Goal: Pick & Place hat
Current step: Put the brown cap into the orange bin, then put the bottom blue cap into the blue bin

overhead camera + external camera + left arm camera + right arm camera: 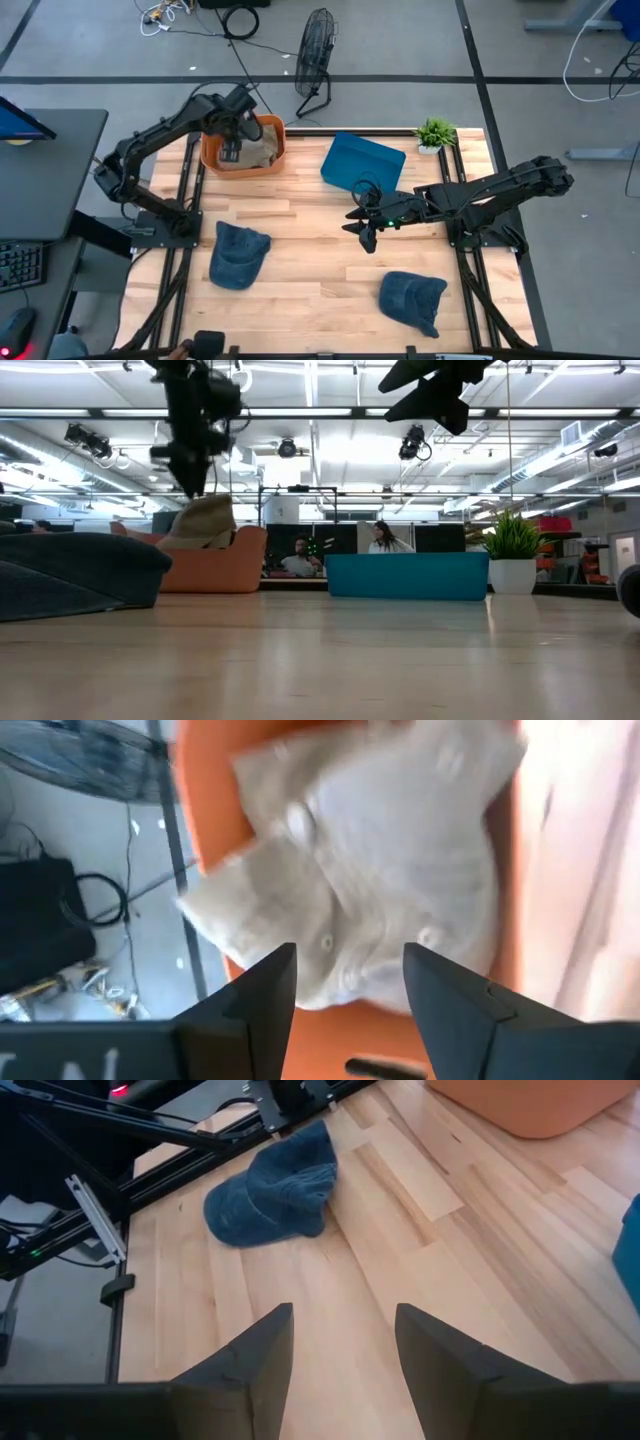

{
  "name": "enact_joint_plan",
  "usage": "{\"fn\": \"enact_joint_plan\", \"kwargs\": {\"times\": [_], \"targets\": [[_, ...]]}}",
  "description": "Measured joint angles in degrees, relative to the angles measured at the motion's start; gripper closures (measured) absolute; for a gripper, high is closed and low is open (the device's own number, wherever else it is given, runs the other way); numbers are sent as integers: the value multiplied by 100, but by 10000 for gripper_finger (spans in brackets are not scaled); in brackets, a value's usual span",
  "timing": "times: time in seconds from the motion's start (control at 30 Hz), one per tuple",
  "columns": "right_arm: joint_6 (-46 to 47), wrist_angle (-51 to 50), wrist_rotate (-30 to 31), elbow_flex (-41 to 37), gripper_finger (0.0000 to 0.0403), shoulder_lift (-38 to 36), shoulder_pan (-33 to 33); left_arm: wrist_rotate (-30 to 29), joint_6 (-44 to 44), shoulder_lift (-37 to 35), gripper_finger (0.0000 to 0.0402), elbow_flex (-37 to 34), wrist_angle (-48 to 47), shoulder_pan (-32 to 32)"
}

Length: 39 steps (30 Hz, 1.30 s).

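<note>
From above, the orange bin (243,152) holds a beige hat (256,150), with the left gripper (231,150) over it. The blue bin (362,163) looks empty; two blue hats (238,254) (412,299) lie on the table (310,270). Low down, the beige hat (203,522) pokes above the orange bin (215,567). Left wrist: spread fingers (262,998), grasping nothing. Right wrist: the right gripper (340,1355) is parted, empty, over bare wood.
</note>
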Motion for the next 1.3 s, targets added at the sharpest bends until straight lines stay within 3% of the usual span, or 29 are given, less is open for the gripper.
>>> {"fn": "enact_joint_plan", "kwargs": {"times": [0.1, 0.33, 0.43, 0.53, 0.73, 0.93, 1.1, 1.3], "targets": [[-7, 0, -14, 0, 223, 0, 0, 258, -876, -70, 215, 454, -169, -190], [-262, -197, -395, 352, 223, -11, 4, 1440, -4027, -158, 226, 1105, 129, -904], [-424, -856, -466, 752, 223, -11, 56, 2011, -4728, -156, 236, 1128, 228, -1291], [-507, -1788, -542, 1283, 223, -13, 175, 2155, -5220, -134, 248, 1128, 283, -1792], [-496, -3511, -1026, 2004, 223, -17, 712, 2148, -5846, -134, 263, 1126, 882, -2841], [-820, -4355, -2013, 1828, 223, 8, 1449, 1588, -6126, -134, 237, 1126, 1383, -3733], [-1006, -4380, -2111, 1298, 223, 76, 2085, 967, -6581, -134, 210, 1126, 1404, -4257], [-1940, -3989, -1997, 766, 223, 291, 2809, 426, -7026, -134, 203, 1126, 1428, -4699]]}}
